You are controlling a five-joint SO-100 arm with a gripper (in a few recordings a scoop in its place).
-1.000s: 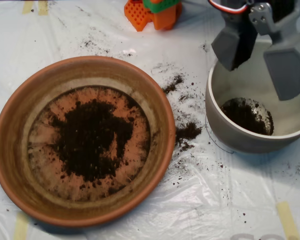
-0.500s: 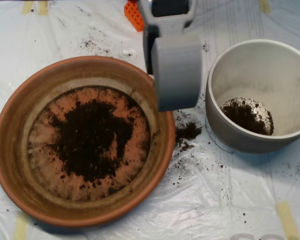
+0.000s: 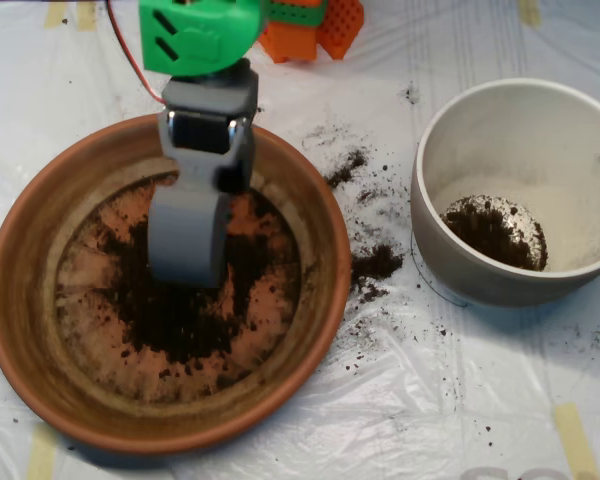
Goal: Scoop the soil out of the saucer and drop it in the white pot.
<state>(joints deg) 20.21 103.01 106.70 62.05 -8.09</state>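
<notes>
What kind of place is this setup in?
Probably a robotics test bench for potting: a taped clear plastic sheet covers the table, a grey clamshell end effector works dark crumbly soil in a round terracotta saucer.

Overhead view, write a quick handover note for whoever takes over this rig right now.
Scoop: over the saucer, above the soil pile.
Soil: most lies in the saucer's middle; a small heap sits in the white pot; spilled crumbs lie on the plastic sheet between the two.
Done: some soil is in the pot.
Left: scoop out the saucer's pile and drop it in the pot.
</notes>
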